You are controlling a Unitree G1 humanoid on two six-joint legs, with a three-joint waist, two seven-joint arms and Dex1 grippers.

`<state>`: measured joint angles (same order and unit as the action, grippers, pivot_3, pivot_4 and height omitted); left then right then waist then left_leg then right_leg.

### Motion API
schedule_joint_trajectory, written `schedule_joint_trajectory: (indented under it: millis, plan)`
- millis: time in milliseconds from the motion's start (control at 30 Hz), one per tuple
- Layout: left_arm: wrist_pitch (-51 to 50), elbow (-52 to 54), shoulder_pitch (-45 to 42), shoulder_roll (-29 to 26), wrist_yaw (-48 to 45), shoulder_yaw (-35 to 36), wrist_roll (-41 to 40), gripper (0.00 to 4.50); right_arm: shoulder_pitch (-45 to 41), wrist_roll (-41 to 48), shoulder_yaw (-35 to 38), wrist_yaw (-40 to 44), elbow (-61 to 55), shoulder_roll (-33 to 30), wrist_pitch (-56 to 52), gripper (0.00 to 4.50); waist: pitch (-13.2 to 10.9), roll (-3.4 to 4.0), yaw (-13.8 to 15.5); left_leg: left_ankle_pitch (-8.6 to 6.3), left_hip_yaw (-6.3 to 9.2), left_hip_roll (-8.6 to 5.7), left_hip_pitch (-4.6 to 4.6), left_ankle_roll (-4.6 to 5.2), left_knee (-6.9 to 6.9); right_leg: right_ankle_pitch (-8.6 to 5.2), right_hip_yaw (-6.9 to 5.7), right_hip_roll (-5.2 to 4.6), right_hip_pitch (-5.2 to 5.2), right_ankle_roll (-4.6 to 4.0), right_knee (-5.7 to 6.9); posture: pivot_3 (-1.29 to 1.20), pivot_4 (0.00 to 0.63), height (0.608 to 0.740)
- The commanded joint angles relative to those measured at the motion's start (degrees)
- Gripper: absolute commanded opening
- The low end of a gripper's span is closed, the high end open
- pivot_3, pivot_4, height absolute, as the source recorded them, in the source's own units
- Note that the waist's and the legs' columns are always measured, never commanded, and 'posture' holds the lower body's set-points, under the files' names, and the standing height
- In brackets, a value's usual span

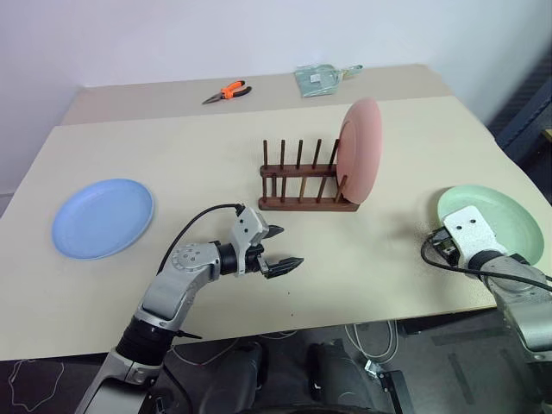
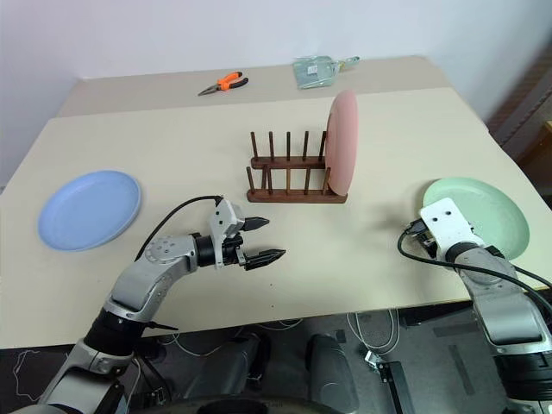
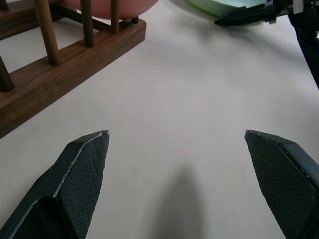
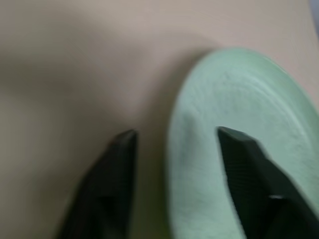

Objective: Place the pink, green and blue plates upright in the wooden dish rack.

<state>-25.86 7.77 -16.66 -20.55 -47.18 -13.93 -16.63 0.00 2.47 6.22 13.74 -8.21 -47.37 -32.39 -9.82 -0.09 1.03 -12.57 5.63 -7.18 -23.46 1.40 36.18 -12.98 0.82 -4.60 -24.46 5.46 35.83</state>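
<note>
Table [image 1: 379,259] bare between both grippers

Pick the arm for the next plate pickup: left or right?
Right. The right gripper is at the green plate, fingers open astride its near rim. The left gripper hangs open over bare table before the rack, far from the blue plate.

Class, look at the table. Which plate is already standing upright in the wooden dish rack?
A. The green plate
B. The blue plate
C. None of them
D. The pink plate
D. The pink plate stands on edge at the right end of the wooden dish rack, while the blue plate and the green plate lie flat on the table.
</note>
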Motion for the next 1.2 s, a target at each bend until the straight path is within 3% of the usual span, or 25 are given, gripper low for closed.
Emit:
schedule_joint_trajectory:
  millis: [33,67,300,467,567,667,733,800,1000,1200]
  plan:
    - [1.3,1.2,0.0,-0.1,0.2,0.2,0.4,4.5,-0.9,-3.2,0.3,0.1,1.3,-0.4,0.5,0.48,0.0,0.0,0.0,0.0,0.0,0.0,0.0,0.0,-0.01,0.0,0.0,0.0,0.0,0.0,0.0,0.0,0.15,0.729]
    - [1.4,1.2,0.1,-0.1,0.3,0.2,0.5,4.5,-1.5,-3.6,0.3,0.4,0.9,-0.4,1.5,0.04,0.0,0.0,-0.1,0.0,0.0,0.0,0.0,0.0,-0.02,0.0,0.0,0.0,0.0,0.0,-0.01,0.0,0.15,0.729]
    - [2.5,0.2,0.2,-0.4,1.3,1.5,1.1,4.5,-8.8,-3.7,4.9,-0.4,-2.9,1.4,11.4,0.04,0.0,0.06,-0.4,0.0,-0.01,0.01,0.02,0.0,-0.05,0.05,0.03,0.04,-0.05,0.09,0.03,0.0,0.15,0.729]
    - [5.9,-2.2,0.2,-0.4,3.2,2.3,2.9,4.5,-25.3,14.8,13.3,0.8,-13.0,11.2,7.4,0.04,-0.1,0.02,-0.4,0.0,-0.01,0.03,0.02,0.0,-0.07,0.11,0.04,0.06,-0.09,0.19,0.08,0.0,0.15,0.729]
    - [7.4,-3.2,0.1,-0.3,3.9,2.8,3.4,4.5,-30.3,22.3,16.0,0.9,-16.0,14.0,3.1,0.04,-0.1,-0.08,0.3,0.0,0.11,0.02,0.0,0.0,-0.08,0.11,-0.06,0.04,-0.07,0.2,0.07,0.0,0.15,0.729]
    - [10.2,-4.7,-0.2,0.4,6.9,8.2,1.8,4.5,-38.6,57.0,19.3,-3.9,-22.7,19.5,-4.8,0.04,-0.1,-0.07,0.7,-0.03,0.18,0.01,-0.04,0.03,-0.1,0.12,-0.09,0.04,-0.03,0.16,-0.13,0.0,0.15,0.729]
    - [11.2,-4.7,0.2,-0.1,6.9,10.7,0.7,4.5,-40.5,70.8,18.4,-9.6,-24.4,22.8,-6.0,0.04,-0.2,-0.03,0.5,-0.03,0.18,0.02,-0.08,0.04,-0.14,0.13,-0.06,0.04,-0.11,0.14,-0.12,0.0,0.15,0.729]
    - [11.5,-4.5,0.8,-1.0,6.3,12.3,0.0,4.5,-40.3,78.5,16.2,-14.8,-25.3,25.4,-5.7,0.04,-0.1,-0.04,0.4,-0.03,0.18,0.05,-0.07,0.04,-0.23,0.12,-0.09,0.05,-0.13,0.14,-0.11,0.0,0.15,0.729]
    - [11.2,-2.9,3.3,-4.7,4.2,15.0,-1.3,4.5,-34.6,78.0,6.2,-24.5,-23.6,32.5,-5.5,0.04,-0.1,-0.03,-0.3,-0.03,0.16,-0.01,-0.07,0.05,-0.19,0.03,-0.03,0.02,-0.13,-0.04,-0.12,0.0,0.15,0.729]
    - [10.3,0.8,5.6,-6.1,2.4,16.1,-3.5,4.5,-32.1,69.6,0.8,-22.4,-19.2,32.9,-5.6,0.04,-0.1,-0.01,-0.4,-0.02,0.14,-0.01,-0.07,0.04,-0.24,0.07,-0.03,0.03,-0.18,0.02,-0.1,0.0,0.15,0.729]
